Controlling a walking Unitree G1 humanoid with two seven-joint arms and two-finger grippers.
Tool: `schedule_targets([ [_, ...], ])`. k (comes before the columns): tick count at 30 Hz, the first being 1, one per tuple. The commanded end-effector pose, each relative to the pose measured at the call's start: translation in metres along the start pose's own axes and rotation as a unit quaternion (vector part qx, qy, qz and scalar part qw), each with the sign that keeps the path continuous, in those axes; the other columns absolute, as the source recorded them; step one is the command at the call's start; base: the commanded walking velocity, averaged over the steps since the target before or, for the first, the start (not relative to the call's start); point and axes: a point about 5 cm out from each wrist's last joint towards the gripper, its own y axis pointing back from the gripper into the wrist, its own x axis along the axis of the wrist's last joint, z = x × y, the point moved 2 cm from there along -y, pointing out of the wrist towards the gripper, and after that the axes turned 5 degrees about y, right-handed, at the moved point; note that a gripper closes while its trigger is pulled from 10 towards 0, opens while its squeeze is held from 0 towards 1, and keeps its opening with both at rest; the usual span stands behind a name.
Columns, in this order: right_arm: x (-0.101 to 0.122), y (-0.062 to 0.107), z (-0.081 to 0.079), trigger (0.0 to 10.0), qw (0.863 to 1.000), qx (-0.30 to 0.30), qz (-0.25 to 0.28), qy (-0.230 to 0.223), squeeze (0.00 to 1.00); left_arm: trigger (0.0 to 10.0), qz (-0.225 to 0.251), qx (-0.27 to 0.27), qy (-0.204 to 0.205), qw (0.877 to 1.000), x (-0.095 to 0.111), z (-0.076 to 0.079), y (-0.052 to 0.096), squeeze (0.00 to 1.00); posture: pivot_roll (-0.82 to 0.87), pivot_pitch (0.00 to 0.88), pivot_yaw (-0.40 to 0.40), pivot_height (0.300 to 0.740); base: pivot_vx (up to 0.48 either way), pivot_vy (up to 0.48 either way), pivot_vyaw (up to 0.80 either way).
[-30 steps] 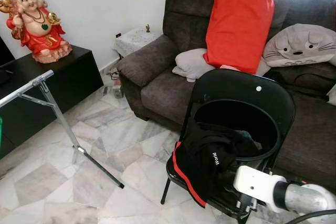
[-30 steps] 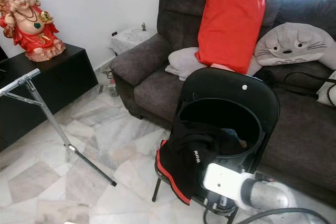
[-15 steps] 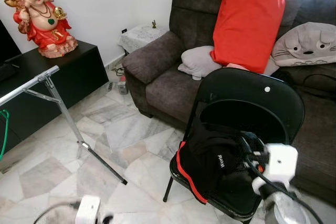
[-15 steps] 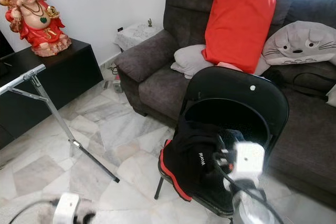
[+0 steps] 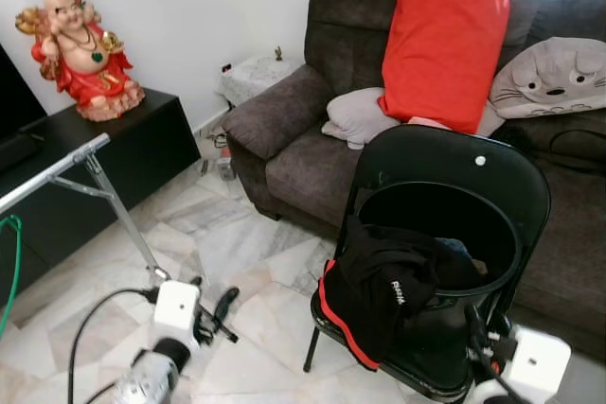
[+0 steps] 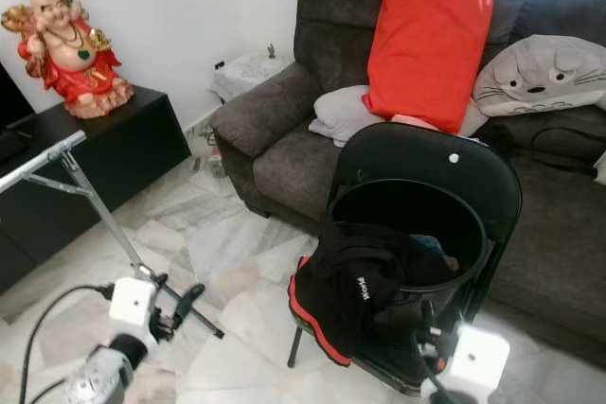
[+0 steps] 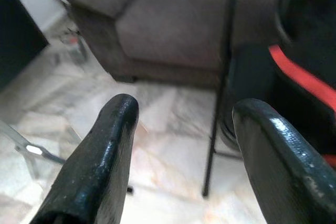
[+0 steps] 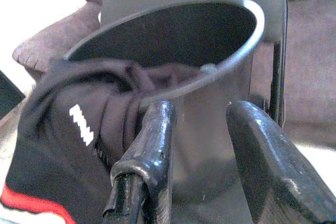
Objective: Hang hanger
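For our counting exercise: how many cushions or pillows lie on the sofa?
3. A red pillow stands against the sofa's backrest, a grey cushion lies on the seat beside it, and a grey animal-face cushion sits to the right. More may be hidden past the frame edge.

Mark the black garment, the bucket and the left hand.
garment (image 5: 379,286), left eye view, on the fold draped over the bucket's rim.
bucket (image 5: 492,276), left eye view, on its right rim.
left hand (image 7: 184,145), left wrist view, midway between its open fingertips.

My black chair (image 5: 445,177) holds a black bucket (image 5: 431,234) draped with black, red-trimmed clothing (image 5: 374,295); at twelve o'clock, a red cushion (image 5: 445,40), seemingly plain.
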Motion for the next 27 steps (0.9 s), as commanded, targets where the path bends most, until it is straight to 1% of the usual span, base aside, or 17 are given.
schedule_targets([
  [1, 0.005, -0.003, -0.005, 10.0, 1.0, 0.003, 0.015, -0.003, 0.0, 10.0, -0.006, -0.015, -0.014, 1.0, 0.001, 0.002, 0.002, 0.0, -0.11, 0.0, 0.184, 0.74, 0.0, 0.0, 0.0],
  [8, 0.009, -0.012, 0.0, 10.0, 1.0, -0.013, 0.025, 0.002, 0.0, 10.0, -0.019, -0.018, -0.009, 1.0, 0.006, 0.004, -0.006, 0.0, -0.12, 0.0, 0.188, 0.74, 0.0, 0.0, 0.0],
  [9, 0.01, -0.014, 0.0, 10.0, 0.999, -0.016, 0.027, 0.002, 0.0, 10.0, -0.019, -0.019, -0.009, 1.0, 0.007, 0.004, -0.01, 0.0, -0.13, 0.0, 0.185, 0.74, 0.0, 0.27, 0.0],
  [10, 0.01, -0.014, 0.0, 10.0, 0.999, -0.016, 0.027, 0.002, 0.0, 10.0, -0.019, -0.019, -0.009, 1.0, 0.007, 0.004, -0.01, 0.0, -0.13, 0.0, 0.185, 0.74, 0.0, 0.27, 0.0],
  [11, 0.014, -0.017, 0.001, 10.0, 0.999, -0.019, 0.032, 0.003, 0.0, 10.0, -0.018, -0.019, -0.007, 1.0, 0.01, 0.004, -0.015, 0.0, -0.14, 0.0, 0.179, 0.74, 0.0, 0.281, 0.0],
  [12, 0.014, -0.017, 0.001, 10.0, 0.999, -0.019, 0.032, 0.003, 0.0, 10.0, -0.018, -0.019, -0.007, 1.0, 0.01, 0.004, -0.015, 0.0, -0.14, 0.0, 0.179, 0.74, 0.0, 0.281, 0.0],
  [13, 0.015, -0.018, 0.002, 10.0, 0.999, -0.021, 0.035, 0.004, 0.0, 10.0, -0.017, -0.019, -0.006, 1.0, 0.011, 0.005, -0.018, 0.0, -0.15, 0.0, 0.17, 0.74, 0.0, 0.281, 0.0],
  [14, 0.018, -0.021, 0.01, 10.0, 0.999, -0.029, 0.036, 0.008, 0.0, 10.0, -0.013, -0.012, 0.001, 1.0, 0.012, 0.008, -0.025, 0.0, -0.15, 0.0, 0.152, 0.74, 0.0, 0.289, 0.0],
  [15, 0.018, -0.021, 0.01, 10.0, 0.999, -0.029, 0.036, 0.008, 0.0, 10.0, -0.013, -0.012, 0.001, 1.0, 0.012, 0.008, -0.025, 0.0, -0.15, 0.0, 0.152, 0.74, 0.0, 0.289, 0.0],
  [16, 0.02, -0.023, 0.014, 10.0, 0.999, -0.031, 0.037, 0.009, 0.0, 10.0, -0.009, -0.009, 0.006, 1.0, 0.013, 0.009, -0.027, 0.0, -0.15, 0.0, 0.147, 0.74, 0.0, 0.0, -0.8],
  [19, 0.021, -0.025, 0.016, 10.0, 0.999, -0.032, 0.038, 0.012, 0.0, 10.0, -0.008, -0.008, 0.009, 1.0, 0.013, 0.01, -0.028, 0.0, -0.15, 0.0, 0.142, 0.74, 0.0, 0.192, -0.8],
  [22, 0.026, -0.029, 0.02, 10.0, 0.998, -0.038, 0.047, 0.016, 0.0, 10.0, -0.009, -0.008, 0.014, 1.0, 0.013, 0.012, -0.029, 0.0, -0.16, 0.0, 0.133, 0.74, 0.0, -0.096, -0.68],
  [23, 0.028, -0.03, 0.02, 10.0, 0.997, -0.039, 0.057, 0.016, 0.0, 10.0, -0.011, -0.008, 0.016, 1.0, 0.012, 0.013, -0.029, 0.0, -0.16, 0.0, 0.132, 0.74, 0.0, 0.296, 0.0],
  [27, 0.029, -0.031, 0.021, 10.0, 0.997, -0.037, 0.06, 0.024, 0.0, 10.0, -0.011, -0.008, 0.018, 1.0, 0.013, 0.014, -0.029, 0.0, -0.16, 0.0, 0.125, 0.74, 0.0, 0.229, 0.0],
])
